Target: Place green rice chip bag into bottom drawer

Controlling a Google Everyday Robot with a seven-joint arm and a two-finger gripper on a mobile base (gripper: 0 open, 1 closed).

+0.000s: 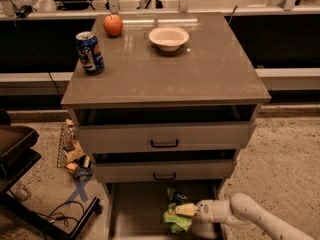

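Camera view: gripper (pixel 192 210) sitting low by cabinet foot, fingers letting go of bag (pixel 176 220), bag hanging just past fingertips, open drawer (pixel 135 209) floor right underneath. Guessing placing step, nearly done. Next backing out clean.

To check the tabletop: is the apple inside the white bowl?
No, the apple sits left of the bowl; the gripper is at the bottom drawer.

This is looking like a robot lab. A grey desk (pixel 165 74) is standing on speckled carpet (pixel 287 156), cables (pixel 60 210) are lying on the floor by its front left corner, and a robot's gripper (pixel 186 210) is hanging below its front edge.
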